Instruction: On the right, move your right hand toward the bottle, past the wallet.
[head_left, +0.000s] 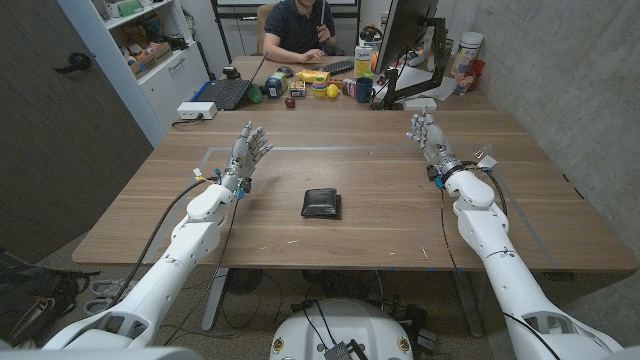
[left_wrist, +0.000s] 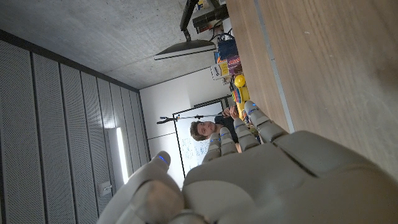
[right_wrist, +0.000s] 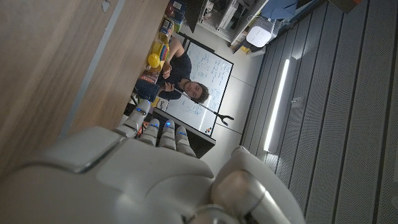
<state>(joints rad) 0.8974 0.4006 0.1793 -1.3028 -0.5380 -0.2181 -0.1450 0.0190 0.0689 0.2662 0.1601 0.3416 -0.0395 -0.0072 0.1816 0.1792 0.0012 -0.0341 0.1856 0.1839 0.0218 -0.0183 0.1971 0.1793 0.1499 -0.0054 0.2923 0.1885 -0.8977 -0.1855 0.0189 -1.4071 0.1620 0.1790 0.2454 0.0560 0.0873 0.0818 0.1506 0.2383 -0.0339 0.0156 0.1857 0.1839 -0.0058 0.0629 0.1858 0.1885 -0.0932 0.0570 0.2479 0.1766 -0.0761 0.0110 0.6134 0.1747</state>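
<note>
right hand (head_left: 428, 137) open, holding nothing, at 2 o'clock from the wallet (head_left: 322, 203); left hand (head_left: 248, 152) open too. bottle (head_left: 362, 60) far back, half lost among clutter.

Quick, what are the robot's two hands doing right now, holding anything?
Left hand: open, fingers apart, holding nothing.
Right hand: open, fingers apart, holding nothing.

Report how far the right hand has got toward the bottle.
Done: the right hand sits farther up the table than the black leather wallet, holding nothing. In hand: it points toward the yellow-labelled bottle among the far-end clutter. Left: crossing the bare wood between them.
</note>
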